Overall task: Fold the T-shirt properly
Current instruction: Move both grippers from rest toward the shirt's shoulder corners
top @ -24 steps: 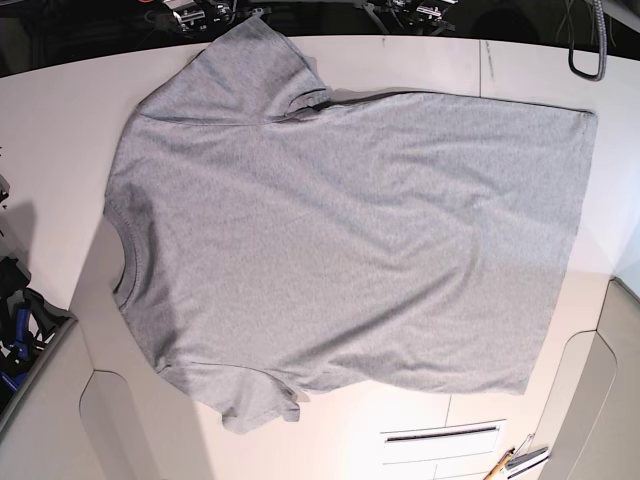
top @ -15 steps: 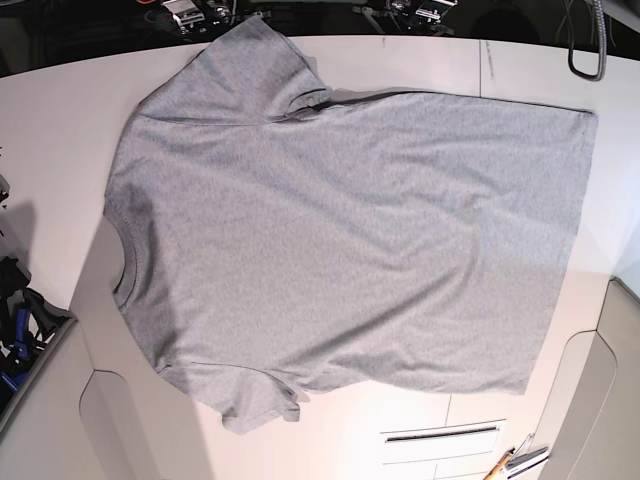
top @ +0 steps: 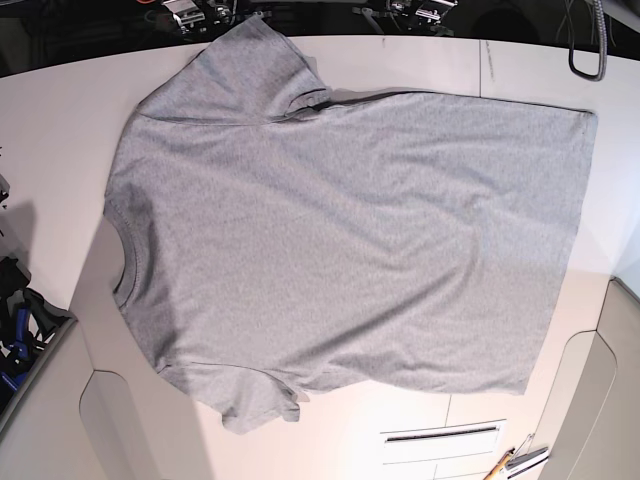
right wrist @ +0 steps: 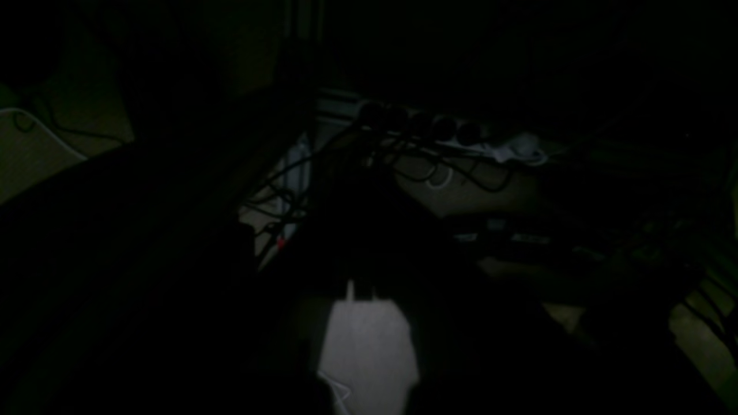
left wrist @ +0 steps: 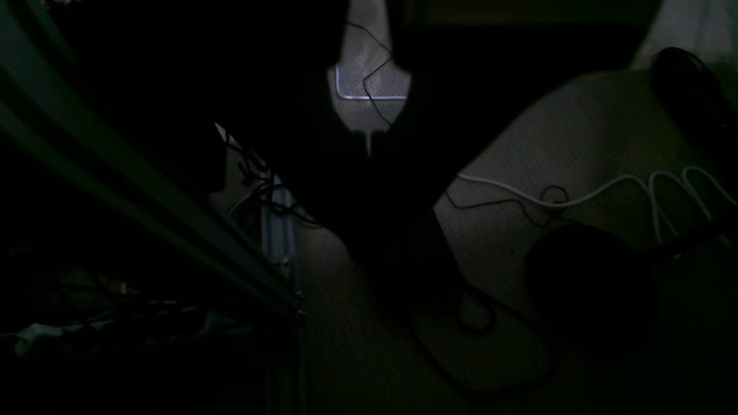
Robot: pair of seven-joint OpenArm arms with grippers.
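The heather-grey T-shirt (top: 350, 235) lies spread flat on the white table (top: 45, 130), plain side up. Its ribbed neck (top: 124, 255) points left and its hem (top: 570, 250) is at the right. One sleeve (top: 250, 65) reaches the far edge and the other (top: 250, 400) lies near the front. Neither gripper is over the shirt. Only bits of the arms show at the far edge, the right arm (top: 188, 12) and the left arm (top: 420, 10). Both wrist views are very dark and show floor and cables (left wrist: 576, 199); the jaws are only black silhouettes.
A grey cable loop (top: 590, 55) hangs at the far right. A pen and small tools (top: 515, 462) lie at the front edge beside a slot (top: 440, 433). Dark and blue gear (top: 18, 325) sits off the table's left side. A power strip (right wrist: 461, 138) lies on the floor.
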